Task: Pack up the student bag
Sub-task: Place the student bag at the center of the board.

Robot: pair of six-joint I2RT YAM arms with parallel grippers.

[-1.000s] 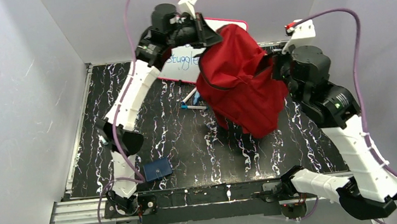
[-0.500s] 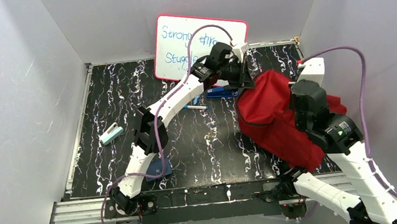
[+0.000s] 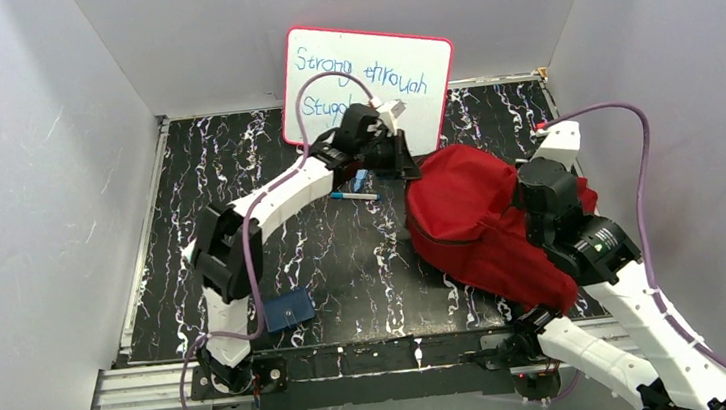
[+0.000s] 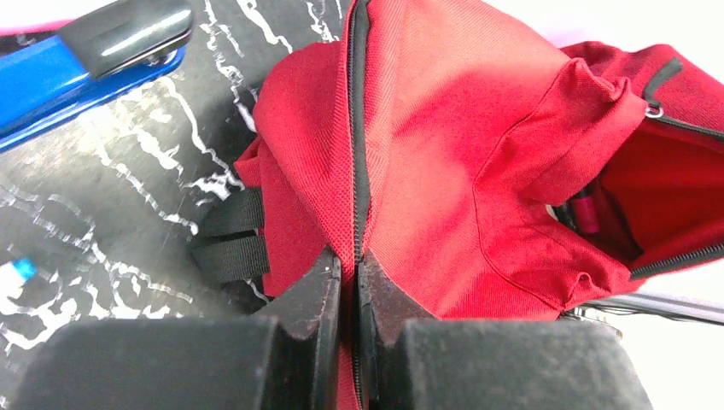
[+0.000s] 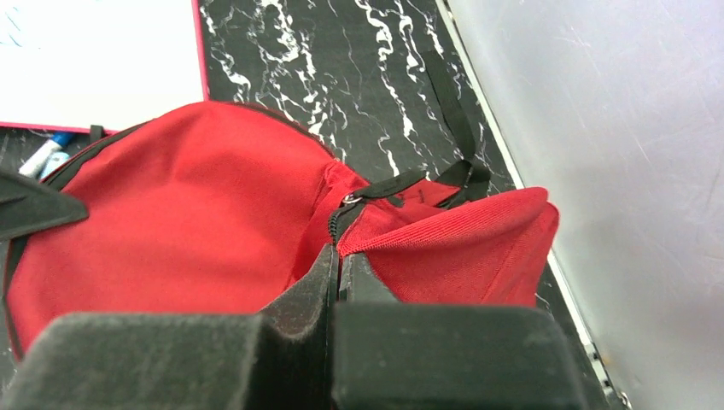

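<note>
The red student bag (image 3: pixel 471 220) lies slumped on the right half of the black marbled table. My left gripper (image 3: pixel 405 166) is shut on the bag's zipper seam at its far left edge; the left wrist view shows the jaws (image 4: pixel 348 265) pinching red fabric (image 4: pixel 444 154) with the black zipper between them. My right gripper (image 3: pixel 530 211) is shut on the bag's rim near a zipper pull; the right wrist view shows the jaws (image 5: pixel 338 260) closed on red fabric (image 5: pixel 171 222). The bag's opening (image 4: pixel 657 188) shows at right in the left wrist view.
A whiteboard (image 3: pixel 367 79) with blue writing leans on the back wall. A blue marker (image 3: pixel 353 197) lies near the left gripper. A blue stapler (image 4: pixel 85 55) lies beside the bag. A dark blue wallet (image 3: pixel 289 309) sits at the near left. Grey walls enclose the table.
The bag was held high a second ago and has come down onto the table. Both grippers lowered with it and have since shifted it left. The light blue eraser is now hidden.
</note>
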